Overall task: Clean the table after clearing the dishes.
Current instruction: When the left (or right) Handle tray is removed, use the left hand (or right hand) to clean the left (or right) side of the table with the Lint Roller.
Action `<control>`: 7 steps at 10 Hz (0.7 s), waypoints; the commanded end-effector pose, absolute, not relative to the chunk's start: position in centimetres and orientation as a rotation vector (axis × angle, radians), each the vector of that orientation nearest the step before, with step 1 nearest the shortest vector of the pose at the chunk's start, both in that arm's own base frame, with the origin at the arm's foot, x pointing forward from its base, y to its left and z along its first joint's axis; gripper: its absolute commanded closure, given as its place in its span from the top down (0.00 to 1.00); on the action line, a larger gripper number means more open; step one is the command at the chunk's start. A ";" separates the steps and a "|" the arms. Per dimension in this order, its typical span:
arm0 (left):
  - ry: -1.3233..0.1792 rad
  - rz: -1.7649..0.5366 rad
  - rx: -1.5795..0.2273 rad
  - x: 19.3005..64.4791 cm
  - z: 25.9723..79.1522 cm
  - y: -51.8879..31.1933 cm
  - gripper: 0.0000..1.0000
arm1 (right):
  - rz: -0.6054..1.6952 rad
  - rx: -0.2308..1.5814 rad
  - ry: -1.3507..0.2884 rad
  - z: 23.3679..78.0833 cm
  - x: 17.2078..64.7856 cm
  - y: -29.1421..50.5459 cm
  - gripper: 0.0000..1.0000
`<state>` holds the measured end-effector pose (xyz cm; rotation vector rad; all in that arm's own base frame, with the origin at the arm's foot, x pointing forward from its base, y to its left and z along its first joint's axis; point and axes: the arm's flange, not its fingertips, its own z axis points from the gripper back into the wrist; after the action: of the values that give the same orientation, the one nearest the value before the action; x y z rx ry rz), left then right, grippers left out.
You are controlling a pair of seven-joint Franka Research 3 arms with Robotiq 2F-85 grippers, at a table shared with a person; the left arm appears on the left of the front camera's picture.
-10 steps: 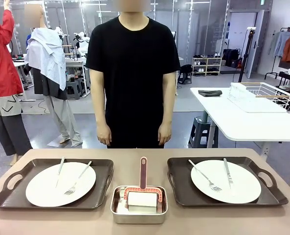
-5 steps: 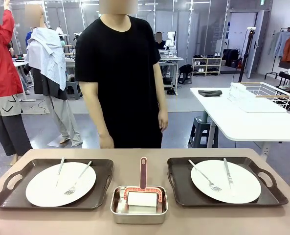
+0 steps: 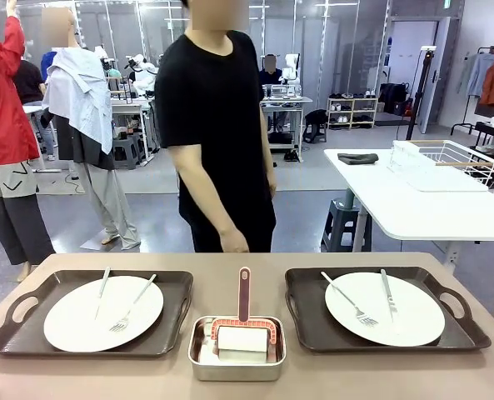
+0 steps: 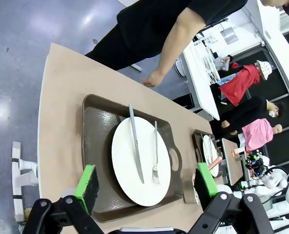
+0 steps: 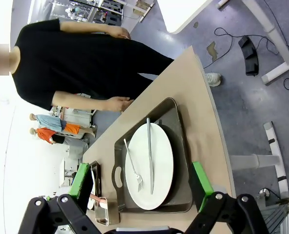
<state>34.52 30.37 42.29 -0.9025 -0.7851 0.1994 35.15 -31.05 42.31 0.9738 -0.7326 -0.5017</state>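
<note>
Your left claw (image 4: 146, 179) hung with jaws apart. Beyond its pads lay a round white plate (image 4: 122, 165) on a dark brown rectangular handled tray (image 4: 96, 122), with a silver knife (image 4: 136, 146) and fork (image 4: 155, 151) running lengthwise away from it. Your right claw (image 5: 140, 179) gaped likewise before the second plate (image 5: 163, 161), on the matte beige-brown table (image 5: 198, 97).

Front: we look low across the surface (image 3: 355, 375) at the person (image 3: 217, 125). Wrists: we look down from above, one over the left tray (image 4: 98, 122), one over the right tray (image 5: 176, 122); all three share the person.

Our left gripper (image 4: 146, 180) and right gripper (image 5: 141, 179) share black jointed fingers (image 4: 61, 217), silver bolts (image 5: 63, 198) and bright green pads (image 4: 87, 181). The person (image 3: 220, 158) wears a black short-sleeved T-shirt (image 3: 217, 108).
</note>
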 end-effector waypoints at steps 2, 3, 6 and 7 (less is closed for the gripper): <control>-0.790 0.194 -0.912 34.3 42.5 30.7 1.00 | -0.499 0.984 -0.739 42.4 35.1 -31.1 1.00; -0.790 0.194 -0.912 34.3 42.5 30.7 1.00 | -0.499 0.984 -0.739 42.4 35.1 -31.1 1.00; -0.790 0.194 -0.912 34.3 42.5 30.7 1.00 | -0.499 0.984 -0.739 42.4 35.1 -31.1 1.00; -0.790 0.194 -0.912 34.3 42.5 30.7 1.00 | -0.499 0.984 -0.739 42.4 35.1 -31.1 1.00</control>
<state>34.52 30.37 42.29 -0.9025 -0.7851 0.1994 35.15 -31.05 42.31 0.9738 -0.7326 -0.5017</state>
